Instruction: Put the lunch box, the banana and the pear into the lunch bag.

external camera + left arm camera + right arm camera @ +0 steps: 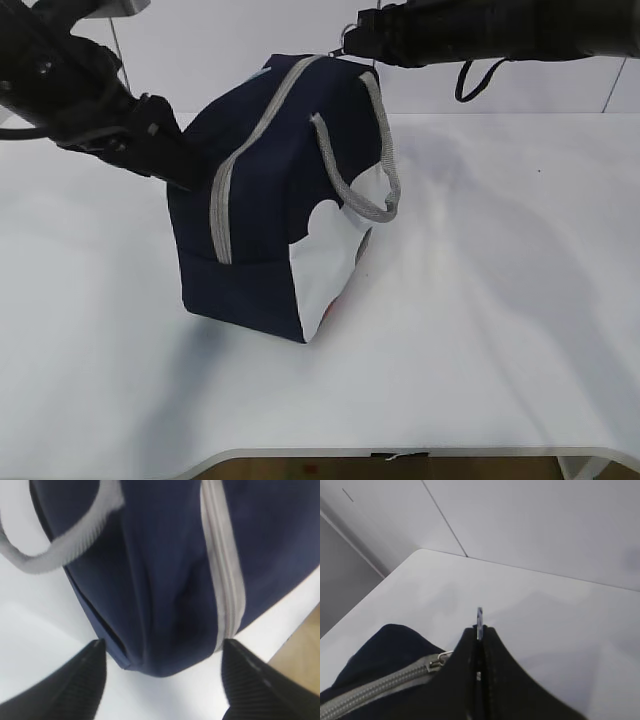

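1. The lunch bag (pixel 265 200) stood on the white table (pixel 500 350), tilted so that its top leaned toward the far right, and its grey zipper (pixel 235 160) looked closed along the whole visible length.
2. The lunch box, the banana and the pear were not visible in any view; they were probably inside the bag already, but the pictures could not confirm this.
3. The right gripper (pixel 479 630) had its jaws pressed together on a thin metal piece, seemingly the ring pull (pixel 479 616), at the top far corner of the bag.
4. The left gripper (pixel 162 667) was spread wide, with one finger (pixel 75 680) on each side of the bag's upper left corner, and the fabric did not seem to be squeezed.
5. I judged that the step was the end of zipping, so the task was almost finished.
6. To do it well, the left claw should steady the bag body while the right one draws the pull in line with the zipper teeth, not sideways.
7. A too strong pull could lift or overturn the bag, because it was already leaning.
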`<state>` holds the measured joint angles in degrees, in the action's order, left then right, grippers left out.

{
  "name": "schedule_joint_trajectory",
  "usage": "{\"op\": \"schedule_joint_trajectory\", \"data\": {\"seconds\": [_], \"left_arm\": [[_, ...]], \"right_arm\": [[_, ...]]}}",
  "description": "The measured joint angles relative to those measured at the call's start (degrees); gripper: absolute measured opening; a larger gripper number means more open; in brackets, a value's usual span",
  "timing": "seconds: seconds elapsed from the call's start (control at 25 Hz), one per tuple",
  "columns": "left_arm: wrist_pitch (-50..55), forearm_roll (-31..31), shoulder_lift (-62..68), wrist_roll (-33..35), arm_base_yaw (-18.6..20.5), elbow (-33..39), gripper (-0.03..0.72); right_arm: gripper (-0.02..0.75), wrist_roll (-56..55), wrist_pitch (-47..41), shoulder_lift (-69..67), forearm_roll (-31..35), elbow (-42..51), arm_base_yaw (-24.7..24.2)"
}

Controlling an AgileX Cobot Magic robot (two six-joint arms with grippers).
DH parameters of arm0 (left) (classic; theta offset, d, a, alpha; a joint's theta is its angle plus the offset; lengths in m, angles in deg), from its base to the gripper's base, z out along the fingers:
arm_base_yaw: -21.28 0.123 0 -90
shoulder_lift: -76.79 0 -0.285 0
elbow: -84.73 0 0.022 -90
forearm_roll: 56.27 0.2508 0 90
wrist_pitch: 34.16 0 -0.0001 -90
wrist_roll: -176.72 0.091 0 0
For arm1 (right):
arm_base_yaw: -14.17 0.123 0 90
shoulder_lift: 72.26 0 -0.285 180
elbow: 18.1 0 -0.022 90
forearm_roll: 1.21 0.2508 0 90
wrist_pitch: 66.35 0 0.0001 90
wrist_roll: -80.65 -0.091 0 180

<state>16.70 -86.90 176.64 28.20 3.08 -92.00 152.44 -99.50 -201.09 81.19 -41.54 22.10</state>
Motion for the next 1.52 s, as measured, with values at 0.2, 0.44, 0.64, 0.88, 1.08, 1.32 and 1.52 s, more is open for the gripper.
{"op": "schedule_joint_trajectory", "data": {"seconds": [0.2,0.44,0.64,0.88,1.08,1.32,1.52], "left_arm": [[-0.65,-0.40,-3.61,-2.40,0.00,-1.47,0.582],[-6.49,-0.84,-6.35,-4.11,0.00,-9.63,0.574],[-10.25,-2.24,-3.20,-4.30,0.00,-13.36,0.465],[-9.71,-7.83,4.86,-4.44,0.00,-16.67,0.425],[-9.39,-11.87,11.20,-4.44,0.00,-21.87,0.425],[-9.39,-13.54,17.35,-5.17,0.00,-28.06,0.444],[-9.76,-13.54,20.86,-5.52,0.00,-29.37,0.447]], "right_arm": [[0.006,-1.14,-4.09,0.00,-1.52,0.00,0.00],[0.006,-1.92,-5.68,0.00,-2.60,-0.13,0.00],[0.006,-1.92,-5.95,0.00,-2.94,-0.51,0.00],[0.006,-1.93,-5.95,0.00,-2.98,-0.51,0.00],[0.006,-1.93,-6.04,0.00,-3.21,-0.51,0.00],[0.006,-1.93,-6.04,0.00,-3.62,-0.51,-0.08],[0.006,-2.03,-6.04,0.00,-3.77,-0.51,-0.08]]}}
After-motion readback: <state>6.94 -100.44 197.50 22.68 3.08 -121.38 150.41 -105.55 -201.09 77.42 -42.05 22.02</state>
